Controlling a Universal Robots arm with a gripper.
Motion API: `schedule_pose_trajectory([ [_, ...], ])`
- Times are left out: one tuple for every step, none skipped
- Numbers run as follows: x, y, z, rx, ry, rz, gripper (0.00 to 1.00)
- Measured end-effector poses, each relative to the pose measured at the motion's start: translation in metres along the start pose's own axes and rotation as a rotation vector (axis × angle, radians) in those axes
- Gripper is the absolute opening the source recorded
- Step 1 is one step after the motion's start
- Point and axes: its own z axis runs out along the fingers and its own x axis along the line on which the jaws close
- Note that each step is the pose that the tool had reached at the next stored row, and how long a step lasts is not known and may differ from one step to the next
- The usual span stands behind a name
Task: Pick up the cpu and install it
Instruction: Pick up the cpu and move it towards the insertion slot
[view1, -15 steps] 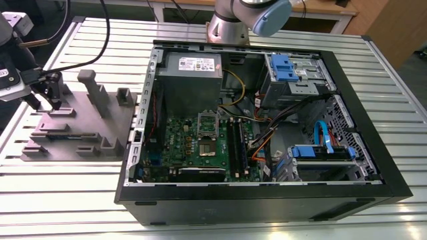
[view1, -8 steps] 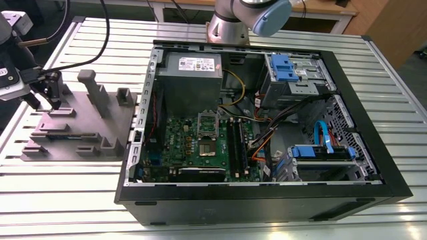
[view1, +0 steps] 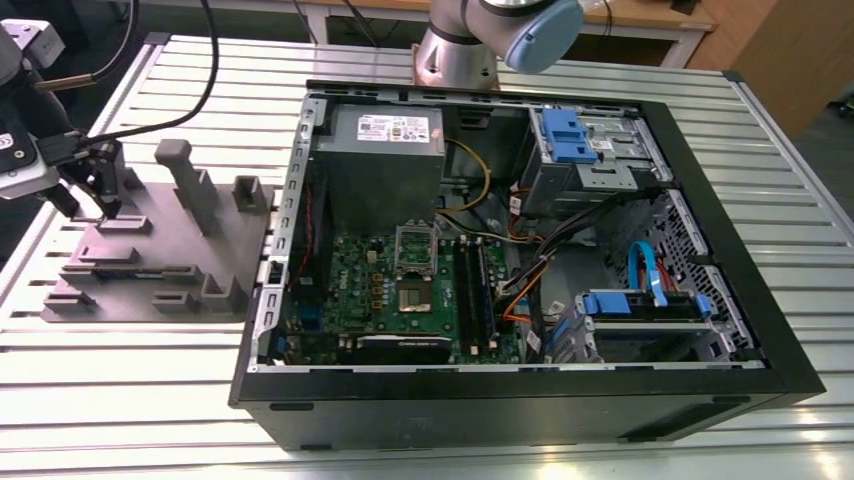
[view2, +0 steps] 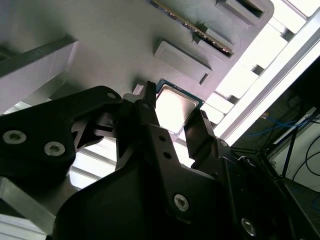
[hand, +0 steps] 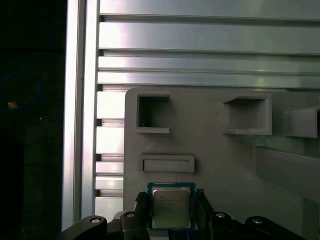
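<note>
One cpu (hand: 171, 207), seemingly faintly printed, is held in the end effector (hand: 172, 196).

The cpu (hand: 171, 209) is held between the gripper's fingers, just above the grey fixture (hand: 225, 165). In both wrist views the body of the gripper (hand: 171, 196) hides the cpu's edge nearest it. In the exterior view the gripper stands over one corner of the fixture and covers that spot, and the picture's edge cuts off its upper part. Past the fixture, the arm (view1: 501, 40) is cut off too.
</note>
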Motion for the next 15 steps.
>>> schedule_pose_trajectory([
  [0.0,0.0,-0.0011,0.0,0.0001,0.0,0.47],
  [0.0,0.0,-0.0012,0.0,0.0,0.0,0.47],
  [0.0,0.0,-0.0014,0.0,0.0,0.0,0.47],
  [0.0,0.0,-0.0016,0.0001,0.0,0.0,0.47],
  [0.0,0.0001,-0.0017,0.0,-0.0001,0.0,0.47],
  [0.0,0.0,-0.0019,0.0,0.0,0.0,0.47],
  [0.0,0.0001,-0.002,0.0,0.0,0.0,0.47],
  [0.0,0.0001,-0.0022,0.0,0.0,0.0,0.47],
  [0.0,0.0001,-0.0024,0.0,0.0,0.0,0.47],
  [0.0,0.0001,-0.0026,0.0,0.0,0.0,0.47],
  [0.0,0.0001,-0.0029,0.0001,0.0001,0.0,0.47],
  [0.0,0.0001,-0.0031,0.0,0.0001,0.0,0.47],
  [0.0,0.0001,-0.0034,0.0,0.0,0.0,0.47],
  [0.0,0.0001,-0.0037,0.0,0.0,0.0,0.47],
  [0.0,0.0001,-0.0043,0.0001,0.0001,0.0,0.47],
])
